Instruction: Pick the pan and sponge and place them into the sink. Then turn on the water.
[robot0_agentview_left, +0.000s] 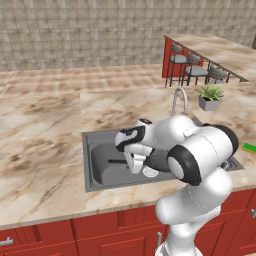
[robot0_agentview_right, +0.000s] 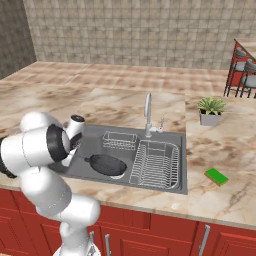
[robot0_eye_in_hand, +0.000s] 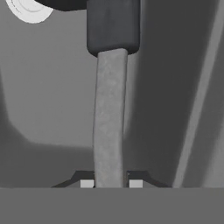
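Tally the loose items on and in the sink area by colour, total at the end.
Black: 1 - pan, in the sink, handle between the fingers of the gripper
Green: 2 - sponge on the counter right of the sink; potted plant behind it
Total: 3

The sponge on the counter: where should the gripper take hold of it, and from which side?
Grip the sponge by its long sides, coming straight down from above. It lies flat on the counter right of the sink, apart from everything, so its long edges are free. The gripper is shut on the pan handle in the sink.
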